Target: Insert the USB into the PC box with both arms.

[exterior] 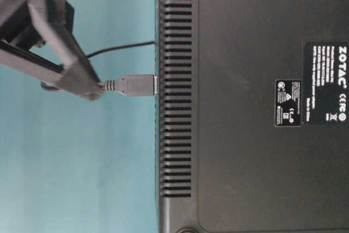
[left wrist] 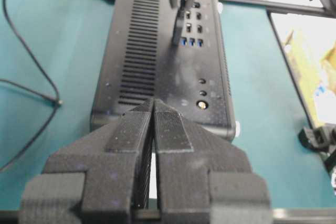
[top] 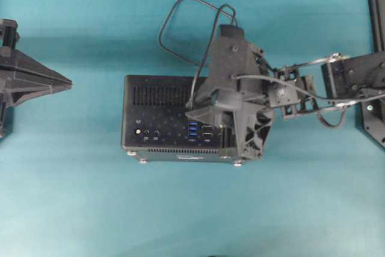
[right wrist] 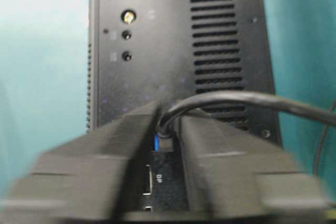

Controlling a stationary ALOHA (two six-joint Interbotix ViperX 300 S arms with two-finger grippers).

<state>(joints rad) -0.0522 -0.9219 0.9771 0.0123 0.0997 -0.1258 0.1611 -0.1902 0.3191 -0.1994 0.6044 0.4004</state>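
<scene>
Table-level view: USB (exterior: 130, 85) plug lies level, tip touching PC box (exterior: 245, 102); right fingers (exterior: 82, 83) spread.

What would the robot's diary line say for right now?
USB: plugged into PC box | right gripper: open around plug | left gripper: shut, empty, off the box

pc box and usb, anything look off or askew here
Nothing stands out. The PC box lies flat and square on the teal table, and the USB plug stands straight in the blue port row. The right tool straddles the plug, jaws apart; the left tool is shut, away from the box.
</scene>
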